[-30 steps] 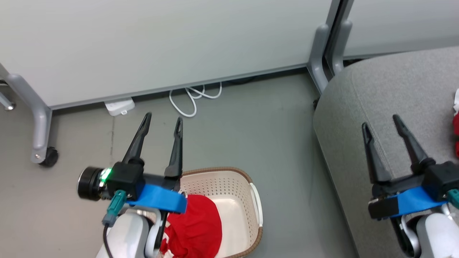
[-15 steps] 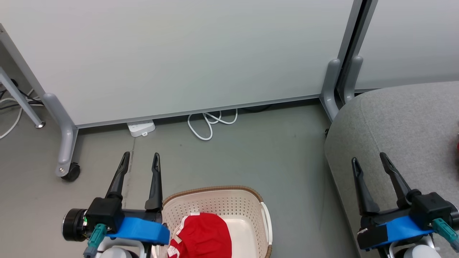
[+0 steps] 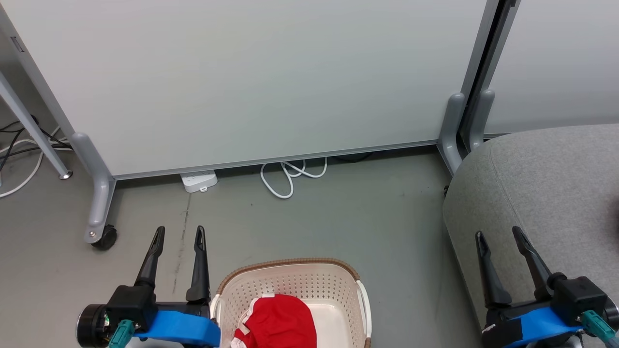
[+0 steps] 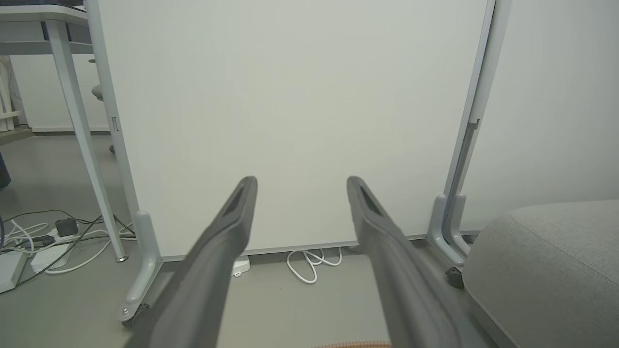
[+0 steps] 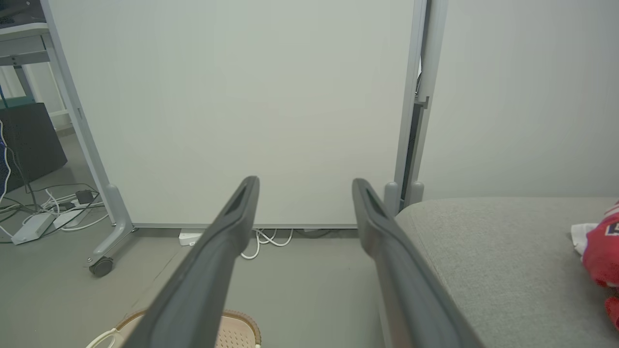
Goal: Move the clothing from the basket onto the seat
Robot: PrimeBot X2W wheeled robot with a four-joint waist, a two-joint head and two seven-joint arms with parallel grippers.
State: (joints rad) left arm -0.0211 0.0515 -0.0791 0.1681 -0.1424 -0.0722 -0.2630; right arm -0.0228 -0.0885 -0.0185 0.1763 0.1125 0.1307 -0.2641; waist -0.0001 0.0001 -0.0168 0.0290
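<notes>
Left gripper [image 3: 179,233] open, empty, just left of basket [image 3: 290,264]; right gripper [image 3: 498,236] open, empty, over seat [image 3: 546,183] edge; red clothing [image 3: 279,320] in basket; another red piece [image 5: 599,251] on seat.

Head camera is tilting up, so the whole scene is sliding down the head view: more partition panel [image 3: 271,72] is showing and a slanted metal leg [image 3: 36,131] is coming in at far left. Left end effector [image 3: 179,231] is clearing off the clothing [image 3: 280,321], now sitting beside the basket [image 3: 290,263] at its left rim. Right end effector [image 3: 498,233] is dropping lower along the seat [image 3: 541,183] edge.
</notes>
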